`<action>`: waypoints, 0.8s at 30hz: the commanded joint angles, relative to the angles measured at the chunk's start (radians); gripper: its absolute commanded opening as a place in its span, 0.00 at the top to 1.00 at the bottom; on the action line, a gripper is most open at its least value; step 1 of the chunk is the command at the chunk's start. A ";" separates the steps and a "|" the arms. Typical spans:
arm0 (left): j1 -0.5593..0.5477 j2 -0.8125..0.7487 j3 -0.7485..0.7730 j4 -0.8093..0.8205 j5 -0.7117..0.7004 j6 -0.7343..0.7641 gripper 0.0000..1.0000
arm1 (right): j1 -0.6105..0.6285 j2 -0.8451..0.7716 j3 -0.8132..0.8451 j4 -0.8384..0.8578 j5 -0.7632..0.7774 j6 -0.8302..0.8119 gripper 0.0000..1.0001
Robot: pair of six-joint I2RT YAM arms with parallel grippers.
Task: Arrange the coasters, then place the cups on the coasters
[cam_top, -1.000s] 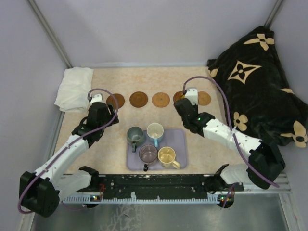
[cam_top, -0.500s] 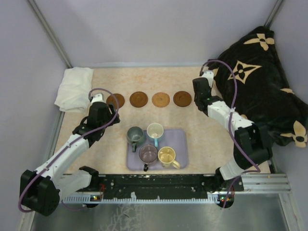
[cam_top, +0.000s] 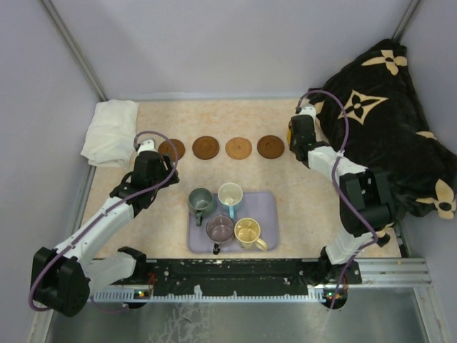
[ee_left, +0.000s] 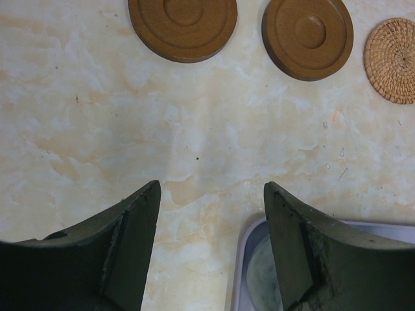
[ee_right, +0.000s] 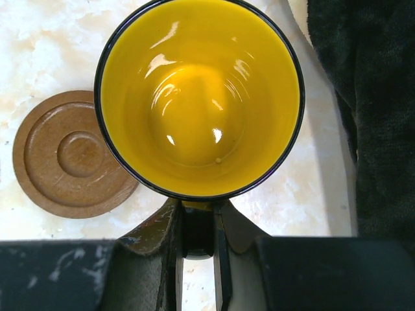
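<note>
Pale marbled tabletop inside lavender walls. White cloth bunched at the far left corner. Black blanket with tan flower print heaped along the right side.

Row across the far half of the table, all flat and apart from one another: leftmost coaster, partly hidden by the left arm; second coaster; lighter woven coaster; fourth coaster. The right arm covers the spot to the right of the fourth.

Lavender tray near the arm bases, four cups upright in it: grey-green cup, white-and-blue cup, purplish cup, cream cup.

Left gripper: jaws wide apart, nothing between them, over bare table between the tray corner and the coaster row.

Right gripper: fingers pinched on the handle of the yellow cup. The cup is upright and empty, at the right end of the row, just beside the blanket edge. The fourth coaster lies just left of it, its rim partly behind the cup wall in the wrist view. What is under the cup is hidden; cannot tell whether it is resting or lifted.
</note>
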 commanded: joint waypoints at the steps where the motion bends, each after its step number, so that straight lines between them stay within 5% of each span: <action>1: -0.005 0.003 0.009 0.021 0.003 -0.001 0.29 | -0.044 -0.010 0.070 0.110 -0.048 -0.040 1.00; 24: -0.006 0.007 0.012 0.006 -0.011 -0.008 0.29 | -0.064 0.054 0.018 0.159 -0.055 -0.064 1.00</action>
